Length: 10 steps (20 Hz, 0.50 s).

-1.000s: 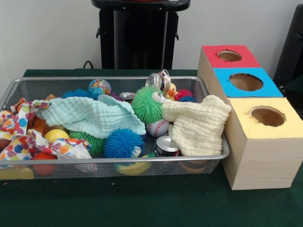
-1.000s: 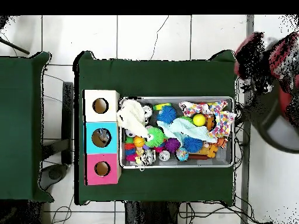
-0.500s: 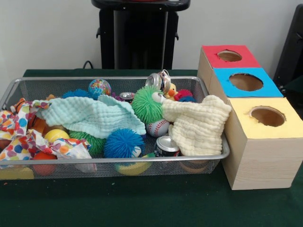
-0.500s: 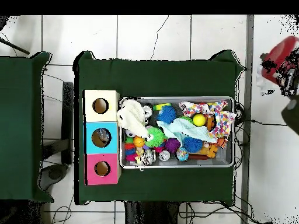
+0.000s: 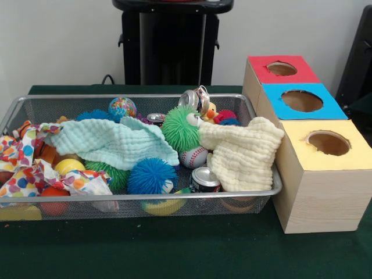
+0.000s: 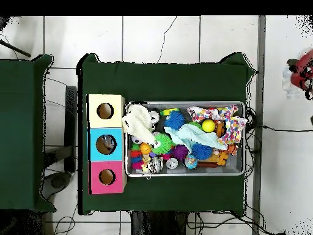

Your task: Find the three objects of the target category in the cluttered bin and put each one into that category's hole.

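On the green table [image 5: 174,250] sits a wire mesh bin [image 5: 139,200] stuffed with toys. A mint cloth [image 5: 110,142] is draped over the middle, a cream cloth [image 5: 244,154] hangs over the right end, touching the yellow box [image 5: 325,174], and a polka-dot cloth [image 5: 29,165] is bunched at the left. Between them: a fuzzy green ball [image 5: 180,128], a spiky blue ball [image 5: 151,175], a baseball [image 5: 193,157], a globe ball [image 5: 122,107], plus at least 3 cans, one at the front rail [image 5: 204,179] and the others at the back [image 5: 192,99]. Beside the bin stand 3 boxes in a row, each with a round hole: yellow, blue [image 5: 299,102], red [image 5: 281,68]. No gripper shows in either view, so can't say anything about its jaws. A person [image 6: 301,70] shows at the overhead view's right edge.
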Each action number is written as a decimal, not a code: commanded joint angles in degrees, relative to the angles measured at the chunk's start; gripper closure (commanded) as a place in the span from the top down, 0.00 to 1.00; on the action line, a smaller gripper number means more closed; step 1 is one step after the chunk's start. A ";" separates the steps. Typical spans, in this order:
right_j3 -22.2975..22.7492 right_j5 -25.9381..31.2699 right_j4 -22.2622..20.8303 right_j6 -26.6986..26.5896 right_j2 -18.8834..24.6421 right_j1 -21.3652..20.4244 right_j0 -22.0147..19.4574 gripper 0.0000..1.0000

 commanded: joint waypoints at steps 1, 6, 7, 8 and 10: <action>11.71 -4.40 0.35 -19.97 4.19 2.71 -1.65 0.00; 13.32 -7.22 0.19 -19.69 4.87 3.19 -2.39 0.00; 13.60 -7.64 0.06 -19.67 5.00 3.27 -2.53 0.00; 13.86 -8.10 -0.10 -19.73 5.16 3.35 -2.72 0.00; 14.53 -9.02 -0.20 -19.84 5.58 3.48 -3.10 0.00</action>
